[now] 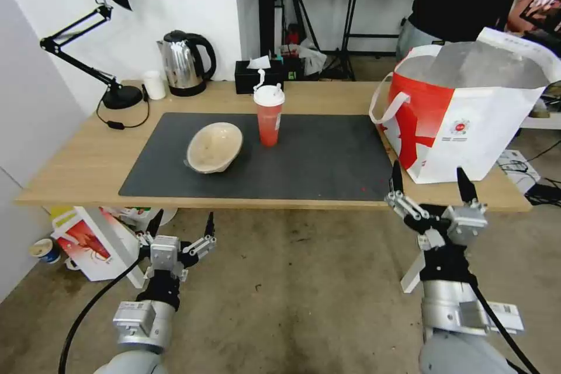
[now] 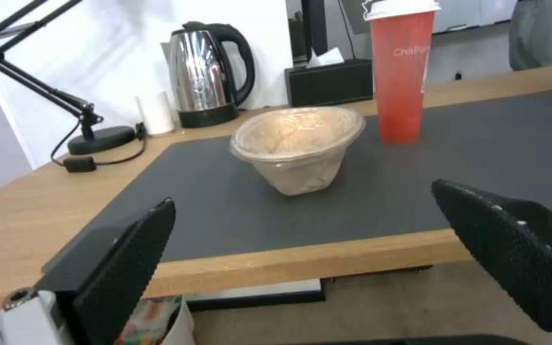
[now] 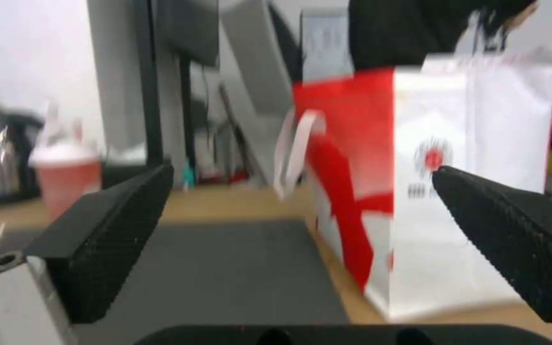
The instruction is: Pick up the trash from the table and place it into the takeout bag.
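— Two pieces of trash sit on the table (image 1: 76, 169), am I right?
— Yes, both on its dark grey mat (image 1: 327, 158). Biggest thing first, though: the takeout bag (image 1: 467, 123) stands upright at the table's right end, mouth open, silver lining showing, beside the mat.
— And the trash itself?
— Tall red cup (image 1: 269, 115) with white lid and straw, upright near the mat's back edge. Just to its left, not touching, the beige bowl (image 1: 214, 147) sits upright on its base (its opening faces up).
— Grippers?
— Right gripper (image 1: 429, 184) is raised before the table's front edge, just below the bag, fingers spread wide, holding nothing. Left gripper (image 1: 181, 225) hangs lower, under the front edge, also spread and empty.
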### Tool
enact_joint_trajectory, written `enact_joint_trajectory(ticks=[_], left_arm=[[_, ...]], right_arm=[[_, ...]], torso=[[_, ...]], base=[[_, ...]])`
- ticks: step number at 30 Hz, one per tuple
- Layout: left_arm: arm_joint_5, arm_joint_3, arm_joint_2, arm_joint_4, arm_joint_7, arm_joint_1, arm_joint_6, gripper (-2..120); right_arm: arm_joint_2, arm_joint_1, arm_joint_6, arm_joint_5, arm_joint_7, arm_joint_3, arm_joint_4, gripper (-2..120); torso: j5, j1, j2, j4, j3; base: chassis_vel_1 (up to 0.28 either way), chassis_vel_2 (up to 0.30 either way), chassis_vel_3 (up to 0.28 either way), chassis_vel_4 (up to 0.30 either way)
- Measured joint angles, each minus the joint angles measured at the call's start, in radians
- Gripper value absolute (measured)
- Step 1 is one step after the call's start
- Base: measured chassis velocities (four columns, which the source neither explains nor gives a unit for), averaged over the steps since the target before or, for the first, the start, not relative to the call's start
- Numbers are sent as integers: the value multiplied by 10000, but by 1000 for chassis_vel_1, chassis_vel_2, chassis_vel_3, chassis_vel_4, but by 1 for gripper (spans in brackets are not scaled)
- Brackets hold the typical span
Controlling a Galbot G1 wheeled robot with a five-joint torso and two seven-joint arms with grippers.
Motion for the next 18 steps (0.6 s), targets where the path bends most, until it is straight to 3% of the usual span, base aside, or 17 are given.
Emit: enact_joint_trajectory(ticks=[8, 18], left_arm=[[0, 0, 0, 0, 0, 0, 0, 100], [0, 0, 0, 0, 0, 0, 0, 100]], right_arm=[[-488, -146, -1544, 1819, 99, -119, 218, 100], [-813, 232, -2244, 3195, 74, -151, 220, 100]], torso=[[2, 0, -1, 0, 1], [1, 0, -1, 1, 1]], base=[[0, 0, 0, 0], [0, 0, 0, 0]])
